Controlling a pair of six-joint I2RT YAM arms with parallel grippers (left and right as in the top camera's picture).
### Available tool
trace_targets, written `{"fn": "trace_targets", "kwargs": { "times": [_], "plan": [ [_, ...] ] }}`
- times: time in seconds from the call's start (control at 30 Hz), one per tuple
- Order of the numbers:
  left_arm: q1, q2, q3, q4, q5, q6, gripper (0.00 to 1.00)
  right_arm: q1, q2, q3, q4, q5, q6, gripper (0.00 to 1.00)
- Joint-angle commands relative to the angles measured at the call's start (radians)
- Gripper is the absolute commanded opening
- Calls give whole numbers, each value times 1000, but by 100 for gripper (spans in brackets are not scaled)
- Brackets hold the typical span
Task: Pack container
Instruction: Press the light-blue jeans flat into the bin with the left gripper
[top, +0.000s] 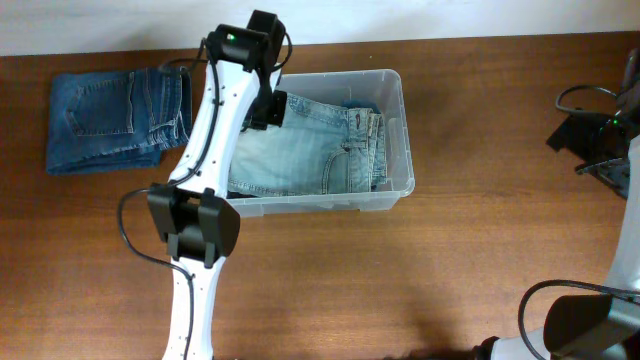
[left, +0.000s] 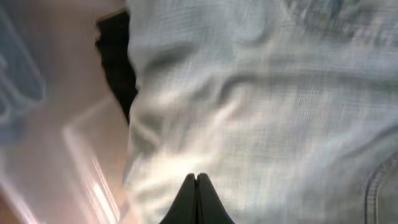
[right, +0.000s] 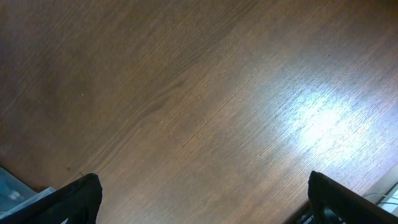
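Robotics lab workstation: plain wood-grain desk (top: 420, 260), white left arm (top: 210, 140) and right arm (top: 628, 255) rising from lower frame edge.

container (top: 405, 130): left end hidden under left arm (top: 212, 120) | light jeans (top: 310, 150): left part covered likewise | left wrist view: blurred; dark item (left: 118, 68) beside jeans unidentifiable | right gripper (right: 202, 205): fingers cut off at bottom edge

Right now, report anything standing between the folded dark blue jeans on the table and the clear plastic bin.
The left arm does: it crosses the clear rectangular plastic bin's left end, the side nearest the folded dark blue jeans, jaws shut above the light blue jeans lying inside. Nothing else visible sits between them.
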Motion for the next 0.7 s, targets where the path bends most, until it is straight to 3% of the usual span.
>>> {"fn": "trace_targets", "kwargs": {
  "times": [0.0, 0.1, 0.33, 0.67],
  "plan": [
    [6, -18, 7, -56, -14, -68, 1, -3, -15, -3, 0, 2, 9, 98],
    [1, -18, -21, -56, 4, -129, 1, -3, -15, -3, 0, 1, 9, 98],
    [2, -18, -183, -42, 3, -136, 1, -3, -15, -3, 0, 2, 9, 98],
    [2, -18, -427, 130, 34, -135, 1, -3, -15, -3, 0, 2, 9, 98]
  ]
}}
